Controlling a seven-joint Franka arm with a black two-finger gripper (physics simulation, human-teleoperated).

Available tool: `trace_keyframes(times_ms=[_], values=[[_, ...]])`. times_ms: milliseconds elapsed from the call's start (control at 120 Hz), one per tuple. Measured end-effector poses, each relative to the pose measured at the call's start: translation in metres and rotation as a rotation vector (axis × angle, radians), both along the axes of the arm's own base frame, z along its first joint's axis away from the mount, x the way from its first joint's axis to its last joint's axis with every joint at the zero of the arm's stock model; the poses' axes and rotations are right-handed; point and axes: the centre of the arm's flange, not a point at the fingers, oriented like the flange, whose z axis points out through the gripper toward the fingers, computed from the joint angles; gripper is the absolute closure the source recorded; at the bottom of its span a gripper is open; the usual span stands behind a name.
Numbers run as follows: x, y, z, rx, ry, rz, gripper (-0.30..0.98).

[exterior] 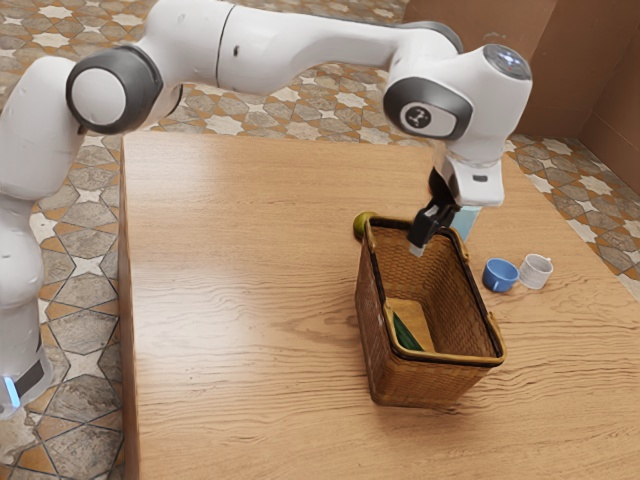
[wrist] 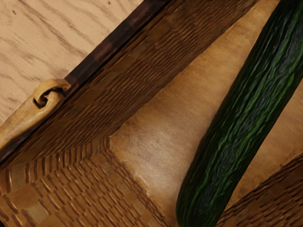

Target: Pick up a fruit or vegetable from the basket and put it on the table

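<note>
The black gripper is over the far end of the wicker basket in the exterior view, at about the height of its rim. Whether it is open or shut cannot be made out. Inside the basket, a dark green cucumber lies partly hidden by the near-left wall. The wrist view looks down into the basket, where the ridged cucumber lies slantwise on the tan floor. The wooden table surrounds the basket.
A green round fruit rests on the table against the basket's outer far-left corner. A blue cup and a white cup stand beyond the basket toward the exterior view's right. Behind the gripper is a light blue object.
</note>
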Motion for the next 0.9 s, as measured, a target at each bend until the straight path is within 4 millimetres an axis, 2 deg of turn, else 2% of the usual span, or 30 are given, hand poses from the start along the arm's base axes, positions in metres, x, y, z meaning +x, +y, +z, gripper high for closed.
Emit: trace_keyframes(times_ms=[125,283,458,900], values=[[0.008,-0.009,-0.020,-0.021,0.027,-0.050,0.00],[0.006,-0.027,-0.025,-0.069,0.041,-0.096,0.00],[0.006,-0.030,-0.027,-0.099,0.052,-0.100,0.00],[0.010,-0.041,-0.068,-0.177,0.146,-0.055,0.00]])
